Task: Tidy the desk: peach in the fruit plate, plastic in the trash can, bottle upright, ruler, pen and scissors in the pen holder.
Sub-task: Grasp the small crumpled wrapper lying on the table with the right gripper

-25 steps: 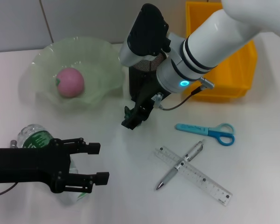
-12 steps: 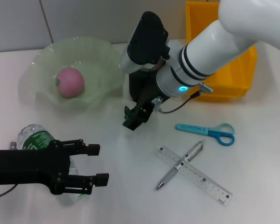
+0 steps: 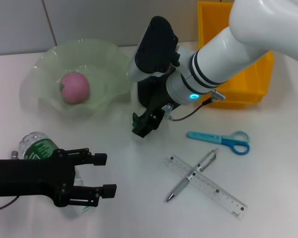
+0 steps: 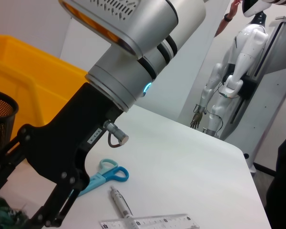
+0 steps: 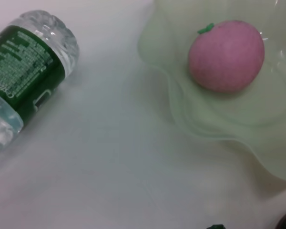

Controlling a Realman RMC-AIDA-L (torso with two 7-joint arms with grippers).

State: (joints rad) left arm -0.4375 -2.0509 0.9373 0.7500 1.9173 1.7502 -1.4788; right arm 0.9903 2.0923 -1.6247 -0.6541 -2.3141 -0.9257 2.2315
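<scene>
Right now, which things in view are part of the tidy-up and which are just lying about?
Job: peach, already in the plate; bottle, lying down at the open left hand; scissors; pen across ruler; mesh holder; yellow bin; green scrap by the right hand, likely the plastic.
Not job: second robot in the background.

Pink round peach (image 3: pixel 74 87) sits in the pale-green wavy glass plate (image 3: pixel 111 62); clear plastic bottle (image 3: pixel 37 147) wears a green label; blue-handled scissors (image 3: pixel 220 139), yellow plastic bin (image 3: pixel 252 79), black mesh holder (image 3: pixel 149 89).
</scene>
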